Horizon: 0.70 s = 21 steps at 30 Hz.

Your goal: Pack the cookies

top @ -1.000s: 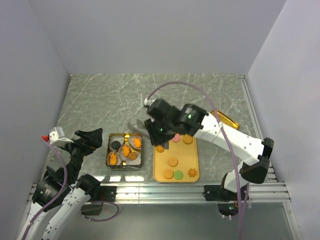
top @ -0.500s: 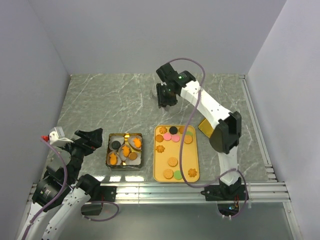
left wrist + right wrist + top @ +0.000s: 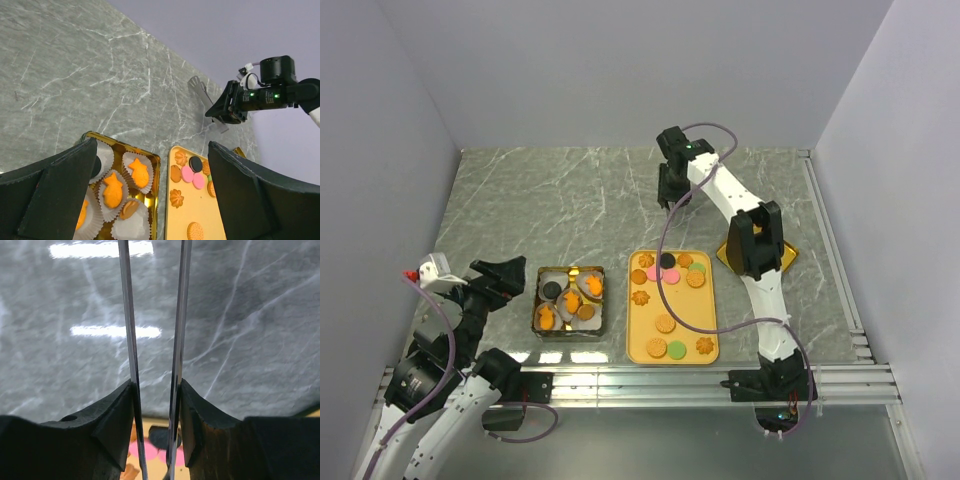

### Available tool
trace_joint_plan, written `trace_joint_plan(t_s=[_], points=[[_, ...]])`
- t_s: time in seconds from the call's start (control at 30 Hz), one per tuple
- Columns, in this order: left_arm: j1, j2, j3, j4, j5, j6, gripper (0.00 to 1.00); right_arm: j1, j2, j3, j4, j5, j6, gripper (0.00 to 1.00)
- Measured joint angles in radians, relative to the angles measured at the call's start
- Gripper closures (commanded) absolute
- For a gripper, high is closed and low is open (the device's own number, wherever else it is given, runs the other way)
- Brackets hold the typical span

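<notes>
From above, the small tan, orange, pink, green and dark cookies lie mostly loose on a flat yellow rectangular tray whose long axis runs from the arms' bases away across the grey marbled table. A few more sit in white paper cups inside a square gold tin just left of the tray. The right gripper is stretched to the far side of the table, so the tray lies well apart from it, back toward the bases. The left gripper hangs near the tin's left side, closer to the tin than the right one is.

In the left wrist view, the left gripper's black fingers stand spread wide with nothing between them, the tin and tray below. Across the table, the right gripper is clamped on slim metal tongs that point toward the tray.

The right wrist view shows the two tong blades parallel, slightly apart and empty over bare table. Pink and dark cookies show at the bottom edge, behind the gripper. I judge nothing blocks the way back.
</notes>
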Motion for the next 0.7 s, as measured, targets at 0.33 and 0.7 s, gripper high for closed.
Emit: trace_joint_plan(t_s=[0.33, 0.7], points=[[-0.001, 0.034, 0.0, 0.006, 0.01, 0.011, 0.0, -0.014, 0.085, 0.015, 0.011, -0.002, 0.008, 0.41], [-0.003, 0.03, 0.0, 0.006, 0.008, 0.011, 0.01, -0.014, 0.124, 0.008, 0.021, -0.002, 0.0, 0.33]])
